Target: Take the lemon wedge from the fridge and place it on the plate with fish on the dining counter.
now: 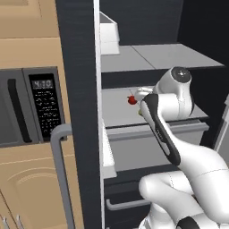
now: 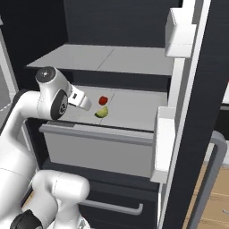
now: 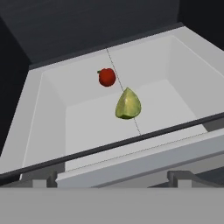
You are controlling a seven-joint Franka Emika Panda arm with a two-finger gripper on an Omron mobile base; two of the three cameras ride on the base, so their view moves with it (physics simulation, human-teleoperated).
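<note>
Tool (image 2: pixel 87 103) spread wide, gripping nothing, with the small yellow-green lemon wedge (image 3: pixel 128 104) just ahead on the fridge's grey-white shelf (image 3: pixel 87 127).

Lemon wedge (image 3: pixel 127 104) before red fruit (image 3: pixel 107 77), in fridge (image 2: pixel 134 107).

1. The arm (image 1: pixel 179 156) is glossy white, built of rounded, swollen link shells.
2. A dark grey band (image 1: pixel 162 129) with a curved outline runs along one link, seen from the left base view.
3. A round dark cap (image 2: pixel 44 74) with a pale centre closes the joint housing.
4. Beside that cap sits a large dark oval disc (image 2: pixel 60 105).
5. A black joint ring (image 2: pixel 29 220) shows far below the cap.
</note>
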